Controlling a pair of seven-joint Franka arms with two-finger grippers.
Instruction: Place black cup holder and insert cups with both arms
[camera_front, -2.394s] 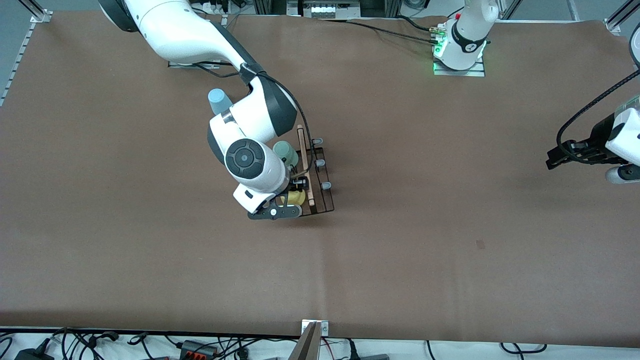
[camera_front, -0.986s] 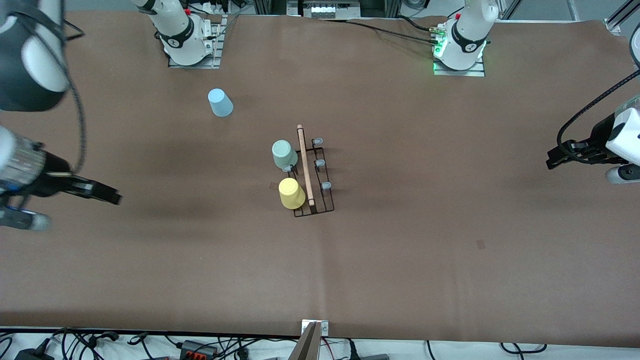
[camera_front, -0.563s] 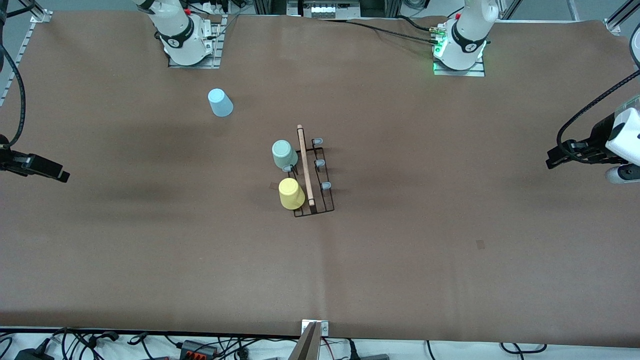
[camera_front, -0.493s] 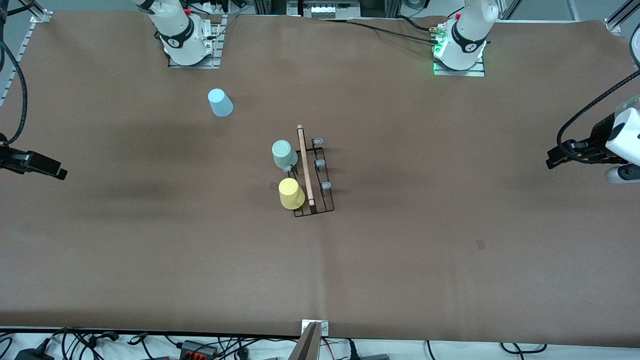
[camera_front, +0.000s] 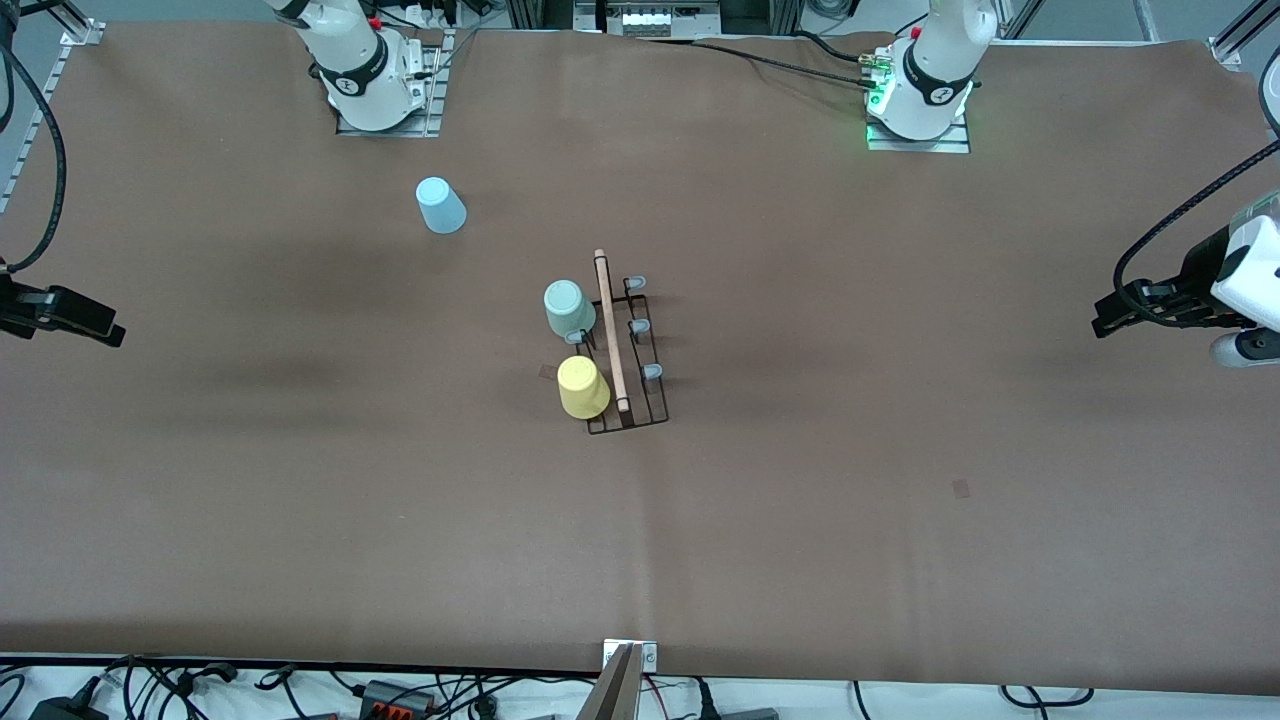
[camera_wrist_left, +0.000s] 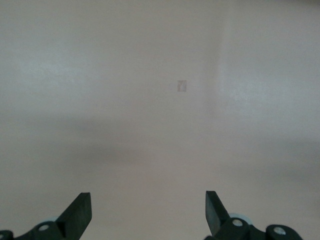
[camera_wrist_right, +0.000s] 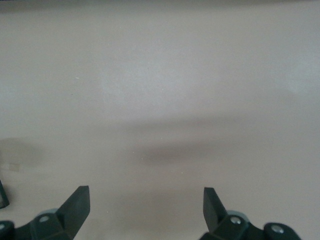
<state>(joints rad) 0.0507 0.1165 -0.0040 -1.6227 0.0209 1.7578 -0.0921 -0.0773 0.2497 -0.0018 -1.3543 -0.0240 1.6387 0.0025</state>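
Note:
The black cup holder (camera_front: 640, 375) stands at the table's middle, its wooden rod handle (camera_front: 610, 330) on top. A mint-green cup (camera_front: 566, 307) and a yellow cup (camera_front: 582, 387) sit upside down on its pegs, on the side toward the right arm's end. A light blue cup (camera_front: 440, 205) stands upside down on the table, nearer the right arm's base. My right gripper (camera_front: 95, 330) hangs over the table's edge at its arm's end, open and empty (camera_wrist_right: 146, 205). My left gripper (camera_front: 1108, 318) hovers at the other end, open and empty (camera_wrist_left: 148, 210).
The arm bases (camera_front: 375, 80) (camera_front: 920, 100) stand along the table's edge farthest from the front camera. Cables and power strips (camera_front: 380, 692) lie off the nearest edge. A small dark patch (camera_front: 960, 488) marks the brown table cover (camera_front: 800, 520).
The right arm has drawn away from the holder, leaving the yellow cup on a peg, and swung out to its end of the table. The left arm has not moved.

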